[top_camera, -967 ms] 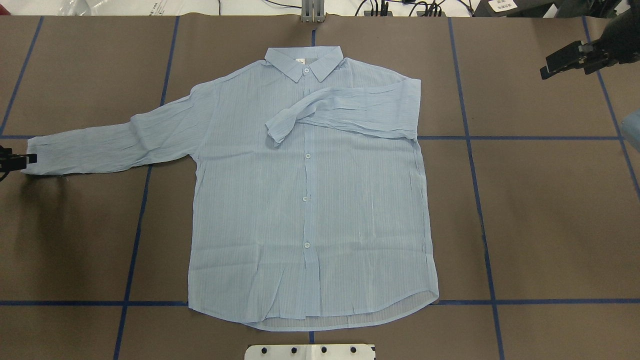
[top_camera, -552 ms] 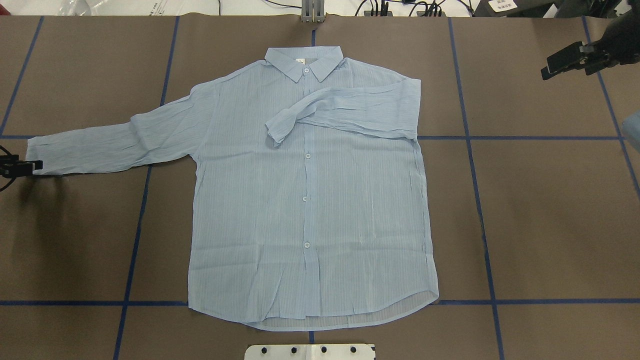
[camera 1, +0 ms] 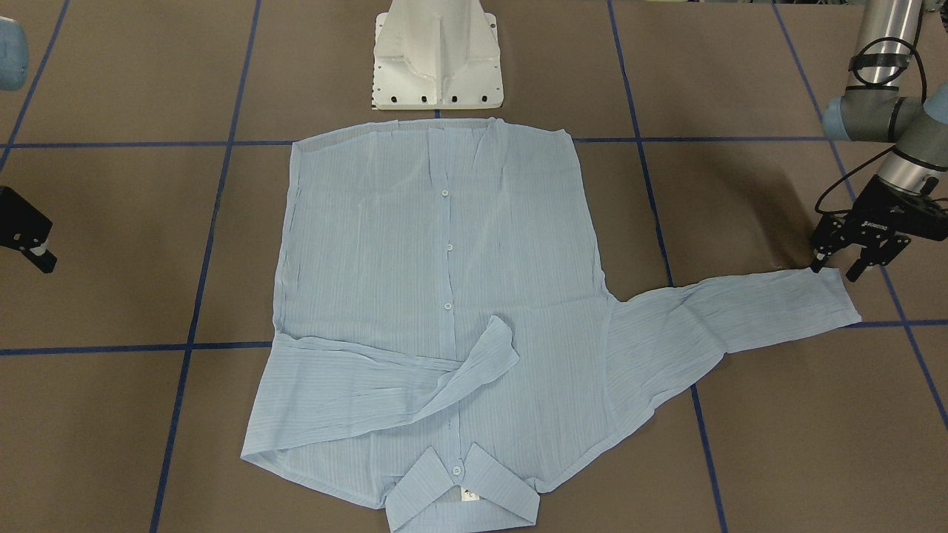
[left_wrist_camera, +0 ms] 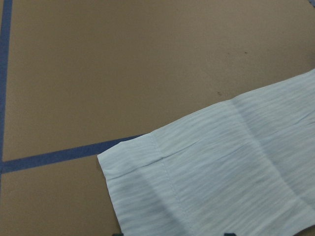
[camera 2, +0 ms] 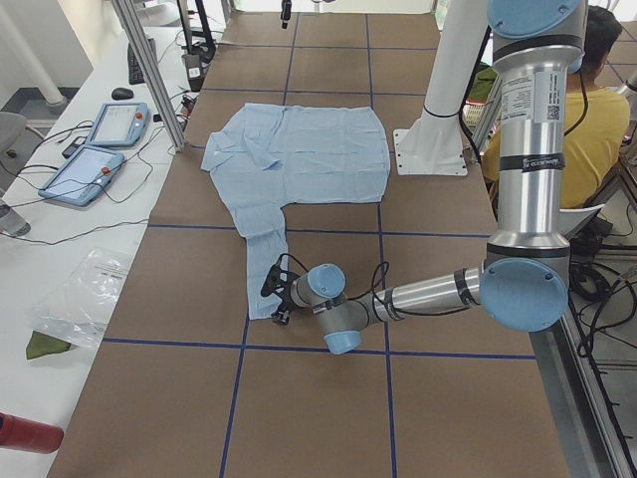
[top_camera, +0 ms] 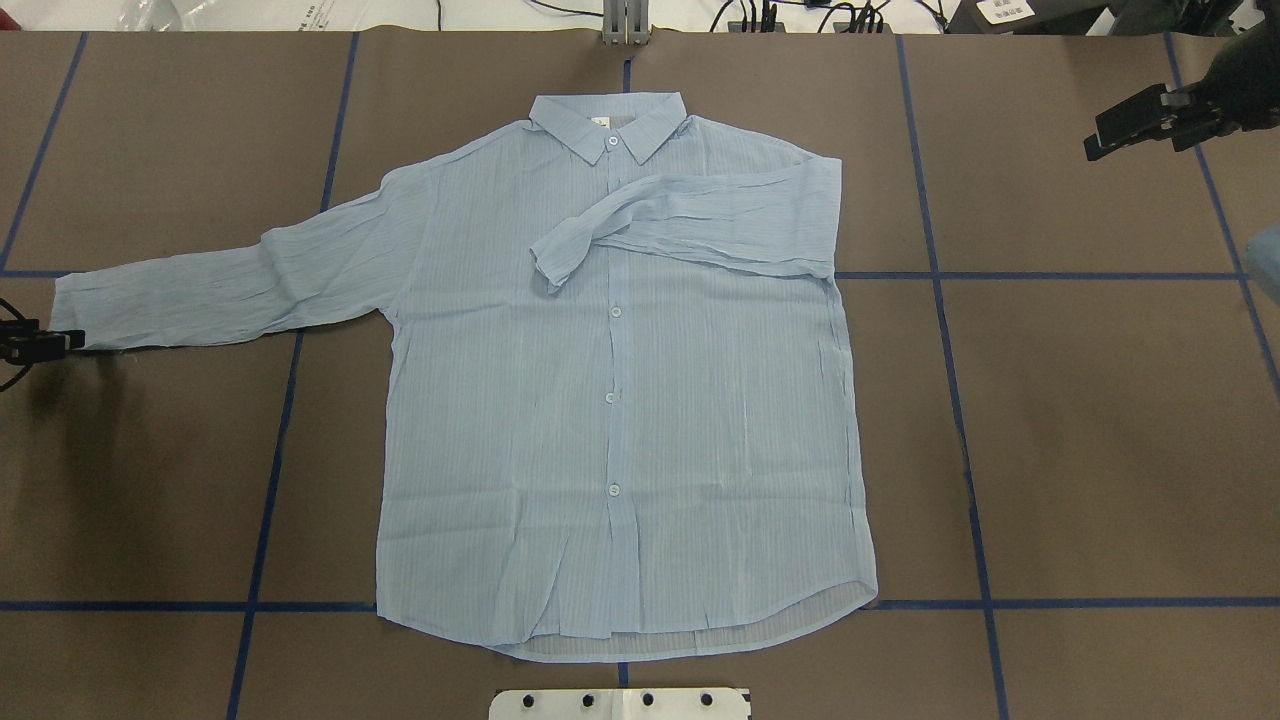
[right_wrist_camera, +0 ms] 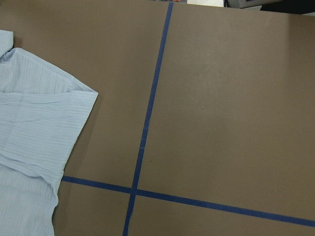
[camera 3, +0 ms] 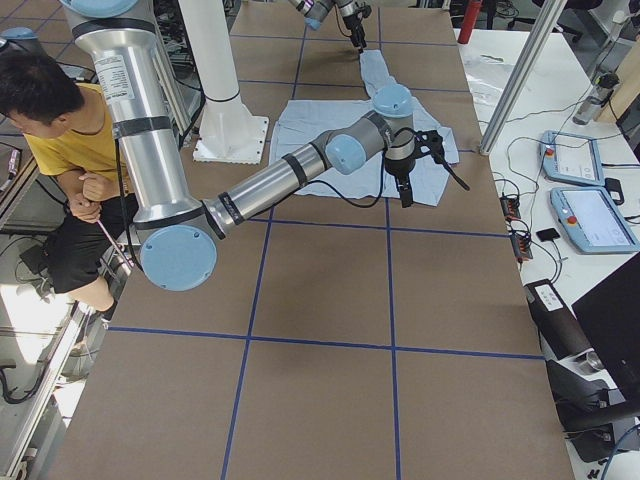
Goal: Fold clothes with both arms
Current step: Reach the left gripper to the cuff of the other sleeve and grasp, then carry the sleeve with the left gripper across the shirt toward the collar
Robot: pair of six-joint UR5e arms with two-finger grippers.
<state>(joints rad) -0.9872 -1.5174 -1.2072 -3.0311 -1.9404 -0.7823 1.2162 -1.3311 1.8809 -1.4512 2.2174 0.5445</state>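
Note:
The pale blue shirt (top_camera: 620,400) lies flat and buttoned on the brown table, collar (top_camera: 607,120) at the far side. One sleeve (top_camera: 700,225) is folded across the chest. The other sleeve stretches out sideways, ending in a cuff (top_camera: 72,308) (camera 1: 833,296). My left gripper (camera 1: 837,268) (top_camera: 45,343) is open and low at that cuff's near corner; the left wrist view shows the cuff (left_wrist_camera: 197,187) just ahead of it. My right gripper (top_camera: 1120,128) (camera 1: 33,248) hovers well off the shirt's other side with nothing in it; its jaws are open.
The white pedestal base (camera 1: 437,59) stands at the shirt's hem side. Blue tape lines (top_camera: 960,420) cross the table. A seated person in yellow (camera 2: 587,129) is behind the robot. Tablets (camera 2: 95,149) and a plastic bag (camera 2: 80,299) lie on the side bench.
My left gripper has slid from over the cuff's end to its near corner. The right gripper has stayed in place. The shirt has not moved.

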